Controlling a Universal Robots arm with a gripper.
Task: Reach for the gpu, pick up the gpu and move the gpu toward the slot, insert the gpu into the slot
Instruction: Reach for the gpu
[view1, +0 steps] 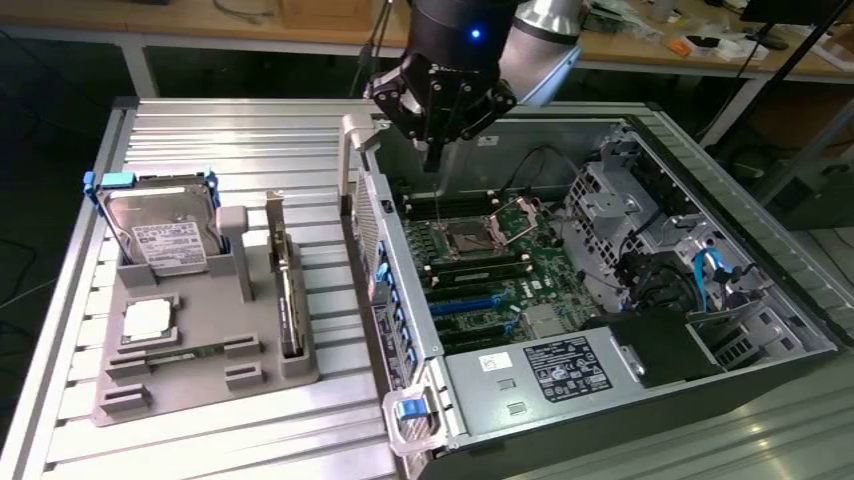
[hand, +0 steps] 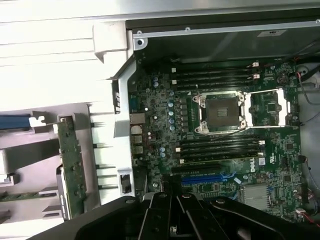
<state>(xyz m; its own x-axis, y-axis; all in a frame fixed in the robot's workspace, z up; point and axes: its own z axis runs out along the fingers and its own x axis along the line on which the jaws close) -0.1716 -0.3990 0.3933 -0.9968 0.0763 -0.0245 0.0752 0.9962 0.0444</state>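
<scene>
Above the computer case (view1: 798, 300), the gripper (view1: 430, 160) hangs clenched, grasping nothing. The gpu (view1: 287, 300) stands on edge in the grey holder (view1: 200, 375) on the table (view1: 240, 130), well apart toward the exterior view's left.

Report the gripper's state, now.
Gripper: shut, holding nothing, above the open computer case; the gpu stands in the grey holder.

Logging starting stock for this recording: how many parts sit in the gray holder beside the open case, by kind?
hard drive: 1
processor chip: 1
memory stick: 1
gpu: 1
Total: 4, all in the gray holder.
</scene>
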